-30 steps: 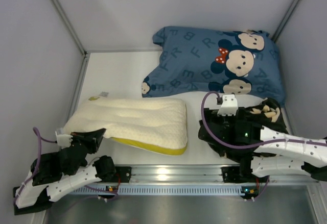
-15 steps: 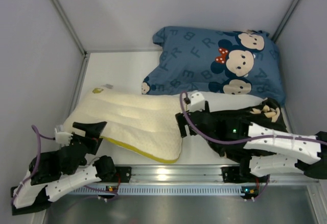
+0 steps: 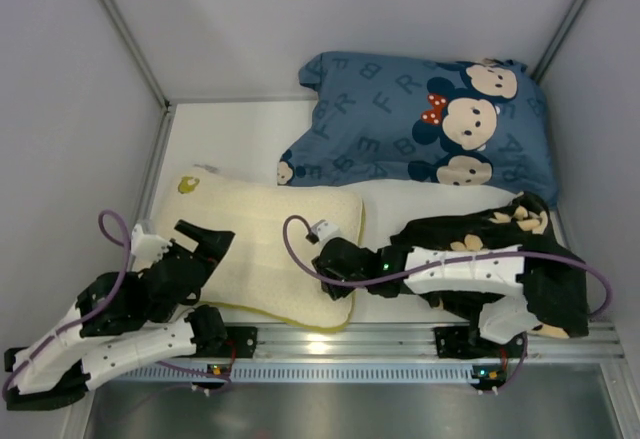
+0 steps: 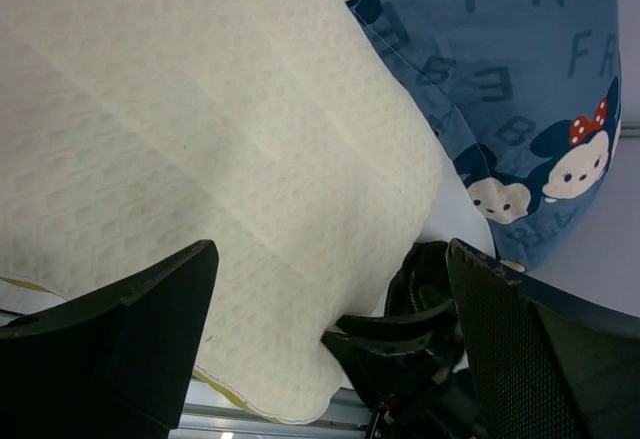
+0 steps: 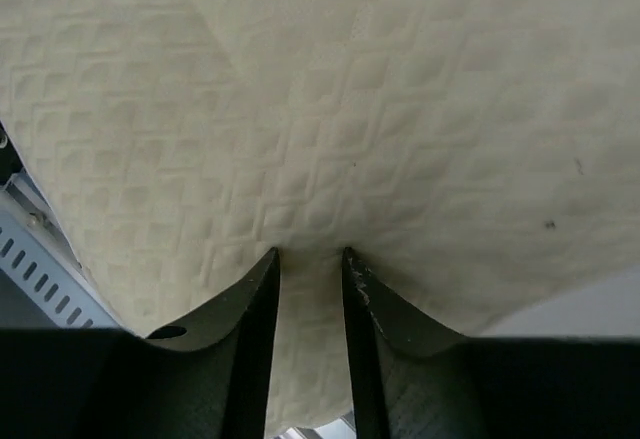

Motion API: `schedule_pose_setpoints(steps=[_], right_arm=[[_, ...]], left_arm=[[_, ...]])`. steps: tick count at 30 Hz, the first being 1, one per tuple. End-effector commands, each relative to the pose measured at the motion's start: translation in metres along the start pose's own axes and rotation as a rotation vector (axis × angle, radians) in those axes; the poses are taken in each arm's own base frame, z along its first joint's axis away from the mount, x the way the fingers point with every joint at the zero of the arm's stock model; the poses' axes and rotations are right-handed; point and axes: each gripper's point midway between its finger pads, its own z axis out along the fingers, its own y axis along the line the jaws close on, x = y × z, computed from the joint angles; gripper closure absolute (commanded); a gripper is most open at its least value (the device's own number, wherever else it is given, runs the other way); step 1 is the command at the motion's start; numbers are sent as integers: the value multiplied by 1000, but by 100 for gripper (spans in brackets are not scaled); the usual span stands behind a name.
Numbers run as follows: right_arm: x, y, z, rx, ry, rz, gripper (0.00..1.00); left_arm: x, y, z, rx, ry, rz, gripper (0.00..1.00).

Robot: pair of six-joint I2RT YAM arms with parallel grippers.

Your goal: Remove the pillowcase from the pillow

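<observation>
Clearly the pillowcase (image 3: 535, 214) is off the pillow (image 3: 275, 244). The black cover with tan petals lies crumpled at the right side of the table (image 3: 230, 139), partly under the right arm and well apart from the pillow. The bare cream pillow lies flat on the left half of the table, its near edge by the metal rail.

The right hand (image 3: 328, 262) reaches across to the pillow's near right corner. In the right wrist view the right hand (image 5: 310, 254) has its fingers drawn close together, still closing above the quilted fabric with nothing pinched between them yet.

The left hand (image 3: 207, 234) hangs over the pillow's left part. In the left wrist view its fingers (image 4: 150, 329) stand wide apart with the cream surface showing between them, clamped on nothing; whether they touch the pillow I cannot tell.

Behind, at the far right, sits the blue pillow with cartoon mice and letters (image 3: 430, 124), just beside the cream pillow's far right corner.
</observation>
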Motion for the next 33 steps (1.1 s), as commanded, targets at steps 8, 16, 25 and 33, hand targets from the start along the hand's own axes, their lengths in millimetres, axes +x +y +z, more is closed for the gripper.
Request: schedule_pose_setpoints(steps=[8, 16, 25, 33], right_arm=[[13, 158, 44, -689, 133, 153, 78], [-91, 167, 86, -864, -53, 492, 78], [-162, 141, -3, -911, -332, 354, 69], [-171, -54, 26, -212, -271, 325, 52]], left_arm=[[-12, -16, -21, 115, 49, -61, 1], [-9, -19, -25, 156, 80, -75, 4], [24, -12, 7, 32, 69, -6, 10], [37, -18, 39, -66, -43, 128, 71]])
